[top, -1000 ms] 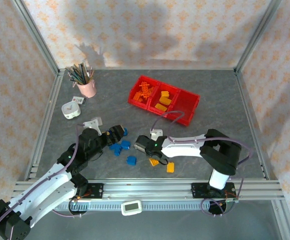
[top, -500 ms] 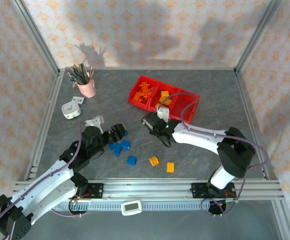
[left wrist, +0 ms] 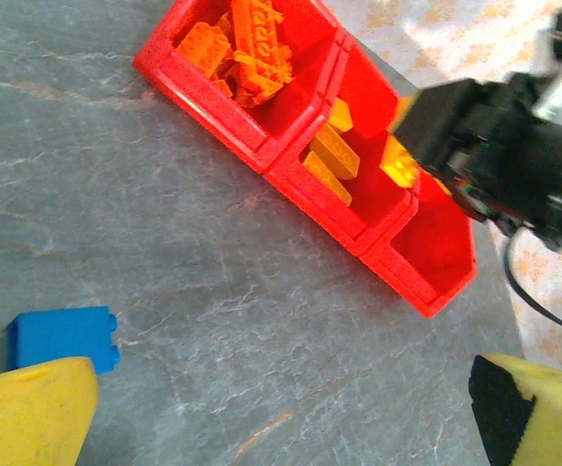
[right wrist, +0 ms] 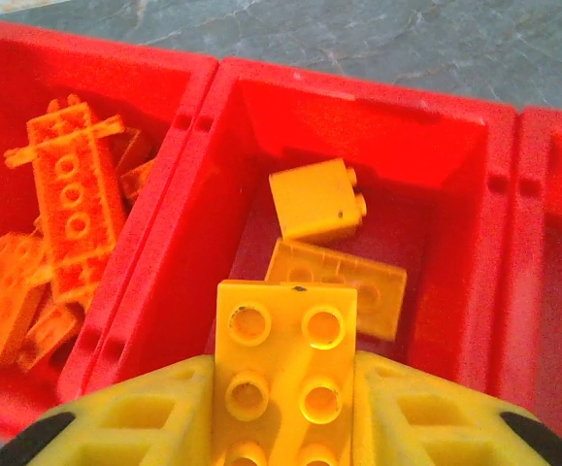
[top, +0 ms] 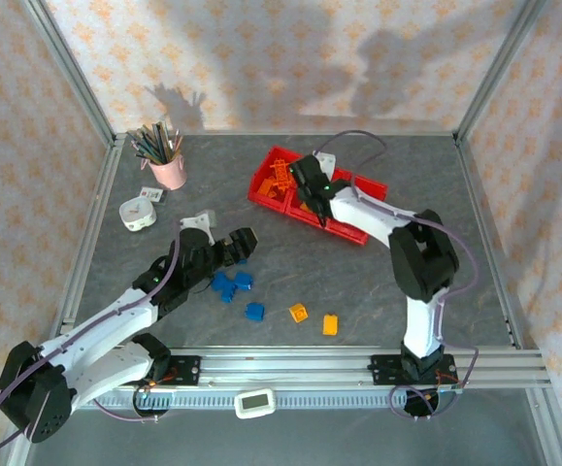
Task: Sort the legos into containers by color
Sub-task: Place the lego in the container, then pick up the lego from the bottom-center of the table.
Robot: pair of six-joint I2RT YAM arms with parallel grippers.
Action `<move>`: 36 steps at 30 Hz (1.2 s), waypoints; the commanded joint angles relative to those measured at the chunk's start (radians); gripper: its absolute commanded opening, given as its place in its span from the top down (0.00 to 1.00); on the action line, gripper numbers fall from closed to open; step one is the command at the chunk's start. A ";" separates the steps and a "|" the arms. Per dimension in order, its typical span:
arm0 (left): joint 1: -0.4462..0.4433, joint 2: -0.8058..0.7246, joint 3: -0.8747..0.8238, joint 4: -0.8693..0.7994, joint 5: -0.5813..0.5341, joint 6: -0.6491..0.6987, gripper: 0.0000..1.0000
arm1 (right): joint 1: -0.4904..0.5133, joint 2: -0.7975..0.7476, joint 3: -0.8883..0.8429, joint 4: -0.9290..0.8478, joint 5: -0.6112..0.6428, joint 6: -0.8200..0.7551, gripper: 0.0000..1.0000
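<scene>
Right end effector (right wrist: 282, 413) clamps a yellow brick (right wrist: 285, 354) above the middle bin (right wrist: 350, 94).

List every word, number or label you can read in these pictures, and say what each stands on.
No text can be read.
White device on the front rail: display too small to read.
Small card beside the pink cup: print too small to read.

Left arm (top: 88, 342) and right arm (top: 363, 212): white link shells, black joint housings, black base mounts. A pale purple cable loops loosely along each arm. Left claw (left wrist: 281, 413) and right claw (right wrist: 285, 413): yellow fingers with a textured surface and black sections.
</scene>
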 commanded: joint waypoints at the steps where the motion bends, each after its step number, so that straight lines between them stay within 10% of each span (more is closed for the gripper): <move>1: 0.002 0.019 0.042 0.057 0.018 0.028 0.01 | -0.033 0.080 0.104 -0.027 -0.007 -0.053 0.61; 16: 0.008 -0.061 0.013 -0.002 0.010 0.024 0.01 | 0.033 -0.178 -0.094 -0.028 -0.104 -0.088 0.37; 36: 0.014 -0.294 -0.122 -0.179 -0.013 -0.044 0.01 | 0.450 -0.490 -0.478 -0.208 -0.170 -0.019 0.26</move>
